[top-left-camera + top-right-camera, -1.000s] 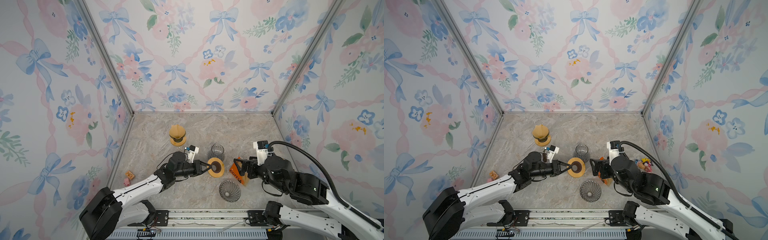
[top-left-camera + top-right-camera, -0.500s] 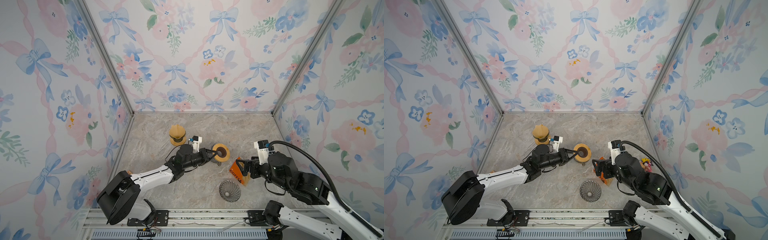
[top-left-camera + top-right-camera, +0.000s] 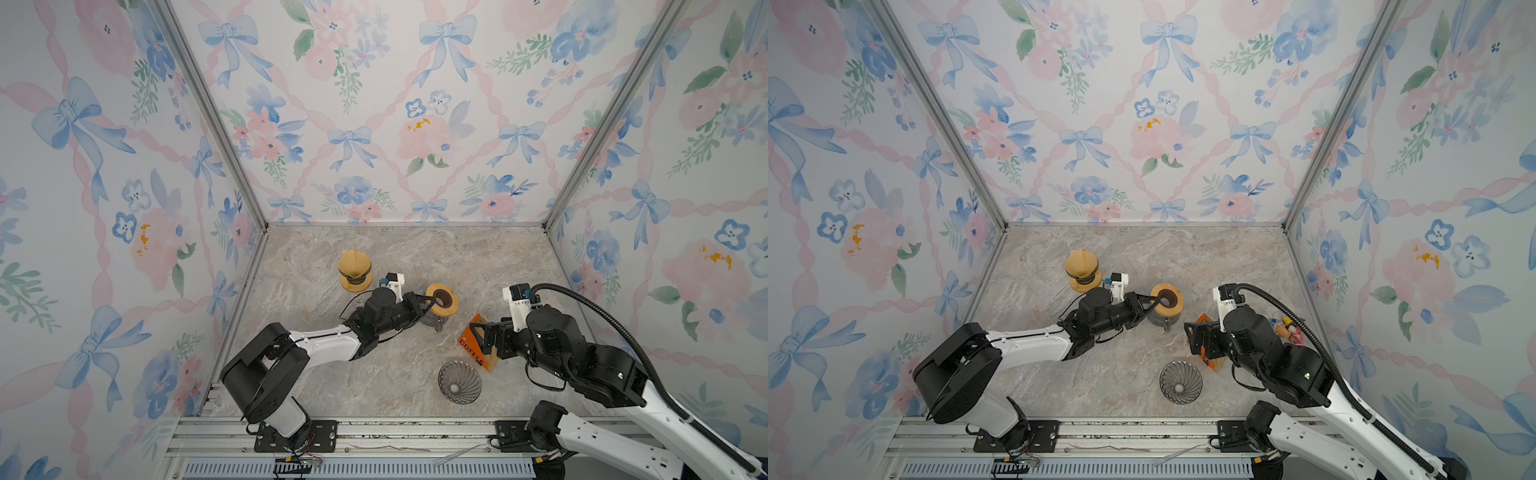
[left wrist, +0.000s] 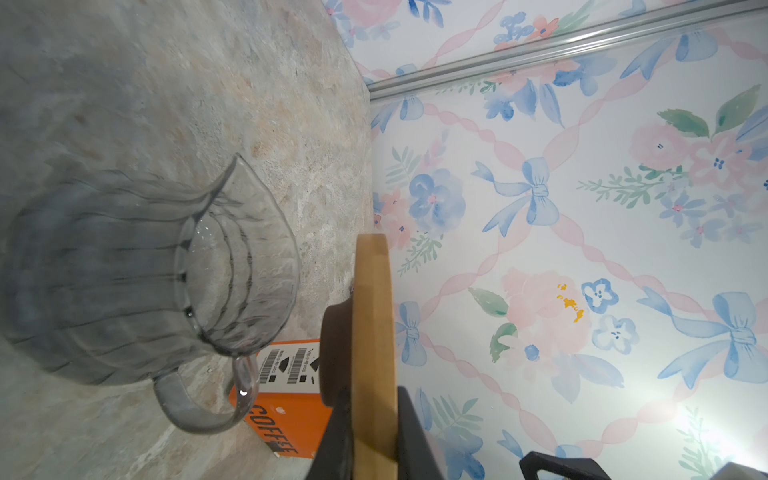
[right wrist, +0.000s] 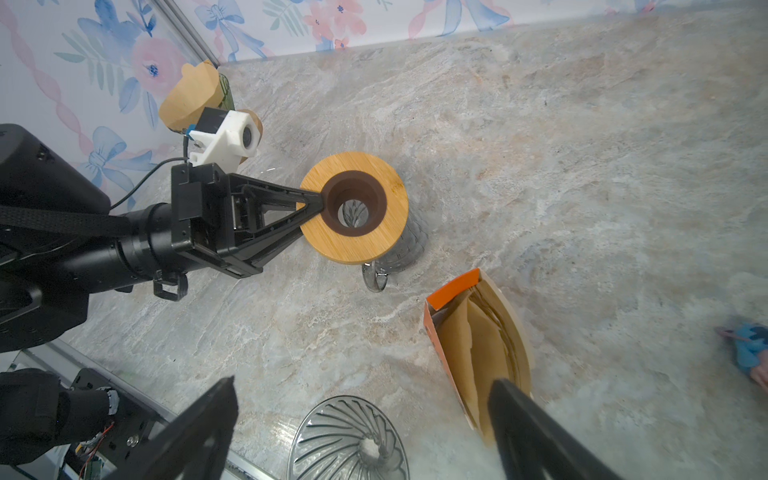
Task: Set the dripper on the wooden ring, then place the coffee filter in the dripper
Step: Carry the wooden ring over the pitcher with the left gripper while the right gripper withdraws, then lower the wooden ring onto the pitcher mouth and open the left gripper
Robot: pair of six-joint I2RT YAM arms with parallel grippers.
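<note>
"Brown paper coffee filters, where are they?"

"Standing on edge in the open orange box marked COFFEE. It sits on the marble table, right of centre in both top views."

"And the dripper?"

"A ribbed glass cone, mouth up, on the table just in front of the box, near the front rail. You can see its ribs right down to the hole."

"What about the right gripper?"

"Jaws spread wide, gripping nothing. It hangs over the near end of the box. In the right wrist view one finger crosses the box's mouth, and the dripper shows lower down between the two fingers. I cannot tell whether that finger touches the card."

"And the left gripper?"

"Pinched tight on the edge of a wooden ring with a dark brown collar in its middle, one finger on each face. It holds the ring flat over a glass carafe. The left wrist view shows a gap between the collar and the carafe's rim. The carafe's handle points toward the front."

"Anything further out?"

"A tan domed thing with a dark band stands on a wooden base behind the left arm. Some small coloured toys lie near the right wall."
</note>
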